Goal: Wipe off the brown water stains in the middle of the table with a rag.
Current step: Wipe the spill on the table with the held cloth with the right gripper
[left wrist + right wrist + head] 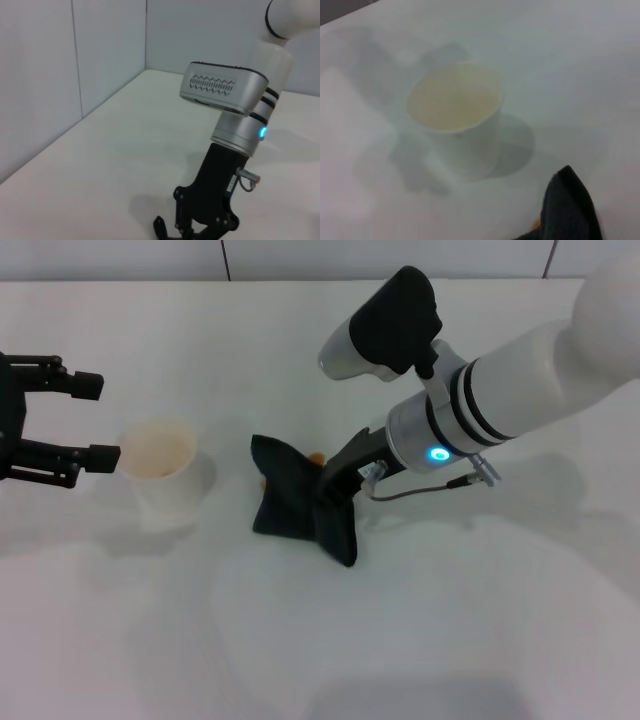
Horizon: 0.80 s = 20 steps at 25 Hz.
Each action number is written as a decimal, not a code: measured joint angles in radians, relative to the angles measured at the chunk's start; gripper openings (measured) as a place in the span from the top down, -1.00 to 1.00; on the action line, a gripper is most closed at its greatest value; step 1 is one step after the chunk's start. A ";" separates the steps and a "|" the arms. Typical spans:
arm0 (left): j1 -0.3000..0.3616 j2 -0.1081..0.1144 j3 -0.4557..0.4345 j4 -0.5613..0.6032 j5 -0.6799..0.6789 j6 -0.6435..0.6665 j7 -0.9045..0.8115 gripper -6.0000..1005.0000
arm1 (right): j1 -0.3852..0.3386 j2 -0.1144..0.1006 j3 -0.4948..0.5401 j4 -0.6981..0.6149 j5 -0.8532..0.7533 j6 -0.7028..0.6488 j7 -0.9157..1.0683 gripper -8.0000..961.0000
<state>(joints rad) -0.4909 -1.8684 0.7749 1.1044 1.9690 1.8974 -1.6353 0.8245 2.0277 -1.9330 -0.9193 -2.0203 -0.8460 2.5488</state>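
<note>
Rag (300,502) under right claw (335,490), covering stains (316,458).

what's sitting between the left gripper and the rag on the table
The pale cup stands between them, upright, right beside the left gripper; bare white table separates cup and rag. The head view shows this.

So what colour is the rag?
Dark green-black; the rag shows best in the head view.
</note>
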 joint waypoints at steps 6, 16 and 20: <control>0.001 -0.002 0.000 0.000 0.000 -0.006 0.003 -0.72 | 0.017 -0.003 0.019 0.051 -0.001 0.040 -0.002 0.83; -0.002 -0.003 0.000 -0.004 0.002 -0.014 0.006 -0.72 | 0.021 -0.007 0.064 0.079 -0.005 0.069 -0.015 0.83; -0.006 -0.003 0.000 -0.004 0.005 -0.019 0.007 -0.72 | 0.027 -0.001 0.034 0.060 0.002 0.048 -0.018 0.83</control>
<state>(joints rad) -0.4966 -1.8714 0.7752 1.1003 1.9737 1.8780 -1.6283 0.8514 2.0272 -1.8986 -0.8591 -2.0179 -0.7983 2.5306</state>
